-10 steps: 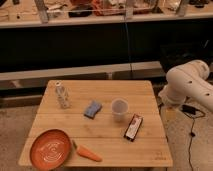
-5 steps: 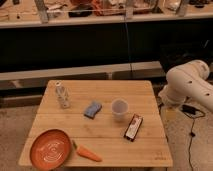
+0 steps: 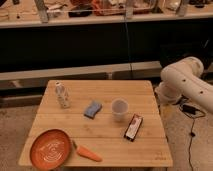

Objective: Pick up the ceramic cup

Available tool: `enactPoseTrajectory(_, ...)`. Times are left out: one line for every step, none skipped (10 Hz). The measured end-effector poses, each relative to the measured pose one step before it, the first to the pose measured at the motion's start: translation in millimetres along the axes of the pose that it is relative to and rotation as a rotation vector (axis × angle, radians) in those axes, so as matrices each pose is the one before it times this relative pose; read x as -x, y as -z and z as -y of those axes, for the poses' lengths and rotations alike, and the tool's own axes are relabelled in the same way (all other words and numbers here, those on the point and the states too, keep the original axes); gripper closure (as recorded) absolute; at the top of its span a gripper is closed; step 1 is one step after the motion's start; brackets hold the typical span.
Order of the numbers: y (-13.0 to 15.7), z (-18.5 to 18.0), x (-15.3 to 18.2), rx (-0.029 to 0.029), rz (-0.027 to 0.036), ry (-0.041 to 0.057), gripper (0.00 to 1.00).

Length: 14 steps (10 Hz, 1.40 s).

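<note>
**A:** What's in shot?

**B:** Wooden table [image 3: 115, 90], seen from above. A white robot arm [image 3: 187, 82] bulks at the pic's right edge, just beside the table's right side and level w/ its far half.

**A:** And the gripper?

**B:** In frame, just beyond the table's right edge. The arm runs off the right edge, and I can't tell if the gripper's released, clenched or holding anything.

**A:** Where's the ceramic cup?

**B:** The ceramic cup [image 3: 119, 109] stands upright, mouth up, approx mid-table, a bit right of centre. A blue sponge [image 3: 92, 109] lies just to its left, apart from it. A black packet [image 3: 133, 127] lies just in front & to the right, near but not touching. A clear bottle [image 3: 62, 95] w/ white cap stands well apart on the far left. An orange plate [image 3: 50, 148] & a carrot [image 3: 88, 153] sit at the front left.

**A:** So which way from the arm?

**B:** The cup lies left of the visible arm in the pic, inward from the table's right edge, w/ bare wood between them. Its long axis is vertical and it's round, so no approach angle is favoured. There's only one arm, so no choice there. My guess is the reach should come in from the right, over the open strip behind the packet. The packet looks like the likeliest thing to clip.
</note>
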Motion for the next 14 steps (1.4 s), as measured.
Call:
enactPoseTrajectory(0.51,3.76,1.14,-0.00938,-0.00790,0.01493,0.20)
enactPoseTrajectory(2.85,3.78,2.21,-0.01982,-0.01222,0.02482,0.20)
enactPoseTrajectory(1.06,2.22,0.68,-0.01404,-0.00582,0.01810,0.20)
enactPoseTrajectory(0.52,6.06,4.34,-0.01471,-0.00295,0.02604,0.20)
enactPoseTrajectory(-2.09,10.69,6.88,-0.01927,-0.00386,0.03821,0.20)
enactPoseTrajectory(-1.08,8.75,6.02,-0.01563,-0.00399,0.03256,0.20)
enactPoseTrajectory(-0.74,4.75,2.42,-0.01110,-0.00215,0.02144,0.20)
enactPoseTrajectory(0.23,2.35,2.86,-0.01062,-0.00163,0.02012,0.20)
enactPoseTrajectory(0.26,2.44,2.62,-0.01033,0.00307,0.02610,0.20)
enactPoseTrajectory(-2.25,1.49,2.10,-0.00211,0.00553,0.01910,0.20)
enactPoseTrajectory(-1.04,5.48,8.04,-0.00620,0.00853,0.02580,0.20)
enactPoseTrajectory(-1.75,6.74,10.67,-0.00780,0.01030,0.03470,0.20)
enactPoseTrajectory(-0.74,1.70,3.63,-0.00439,0.00494,0.02139,0.20)
enactPoseTrajectory(-0.98,3.24,4.96,-0.00362,0.00498,0.02045,0.20)
